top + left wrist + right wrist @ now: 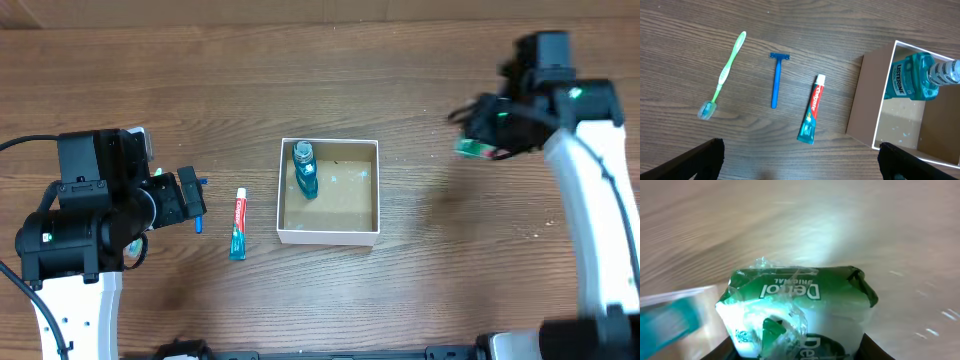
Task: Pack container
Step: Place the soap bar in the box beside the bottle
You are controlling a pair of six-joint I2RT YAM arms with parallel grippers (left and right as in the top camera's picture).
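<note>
Soap sits in my right claw (478, 140): a green-and-white bar in a crinkled glossy wrapper (800, 310) printed "Dettol Original", gripped low on both sides by the dark fingers (742, 352), with torn clear film curling off its front. That claw hangs over bare counter (450, 280), well apart from the container and to its right; the view from that wrist is blurred. My left claw (190, 198) is spread wide and holds nothing, touching nothing I can see, its two black fingertips (697, 160) at the bottom corners of its own view. The shallow square cardboard container (328, 238) lies at the middle of the brown wood-grain counter, with thin white walls and a flat brown floor flecked with pale specks. A teal plastic Listerine mouthwash bottle with a clear ribbed cap (304, 170) rests in its far-left corner. On the counter just left of the box lies a red, white and teal Colgate toothpaste tube (811, 110). Beyond it are a slim blue plastic razor (776, 80) and a pale green toothbrush (725, 72), whose head wears a clear cap.
</note>
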